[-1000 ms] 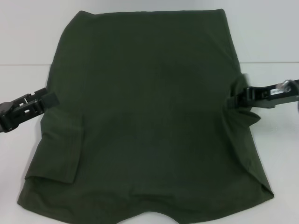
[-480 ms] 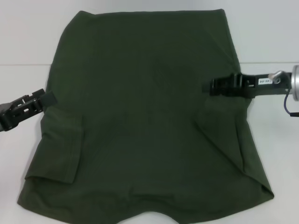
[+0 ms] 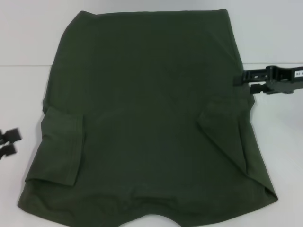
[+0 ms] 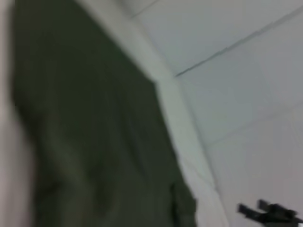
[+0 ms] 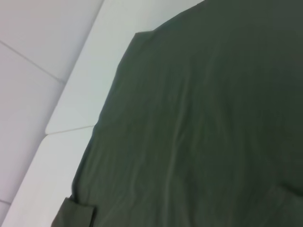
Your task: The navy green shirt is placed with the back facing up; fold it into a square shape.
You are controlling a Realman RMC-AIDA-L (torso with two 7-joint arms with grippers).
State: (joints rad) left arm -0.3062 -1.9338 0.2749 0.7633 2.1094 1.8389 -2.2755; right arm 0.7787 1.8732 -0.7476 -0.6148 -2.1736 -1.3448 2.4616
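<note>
The navy green shirt (image 3: 147, 109) lies flat, back up, on the white table (image 3: 28, 42). Its left sleeve (image 3: 61, 146) and right sleeve (image 3: 227, 127) are both folded inward onto the body. My right gripper (image 3: 242, 82) hovers at the shirt's right edge, open and empty. My left gripper (image 3: 10, 142) is at the far left edge of the head view, off the shirt, open and empty. The shirt fills the right wrist view (image 5: 199, 132) and shows in the left wrist view (image 4: 94, 142), where the right gripper (image 4: 270, 213) shows far off.
The table has a seam line (image 3: 23, 65) running across behind the shirt. Bare table shows on both sides of the shirt and beyond its far hem. The shirt's near edge runs along the bottom of the head view.
My right gripper carried the right sleeve inward onto the body, let it go and drew back to the right. My left gripper pulled away left and nearer, off the shirt.
</note>
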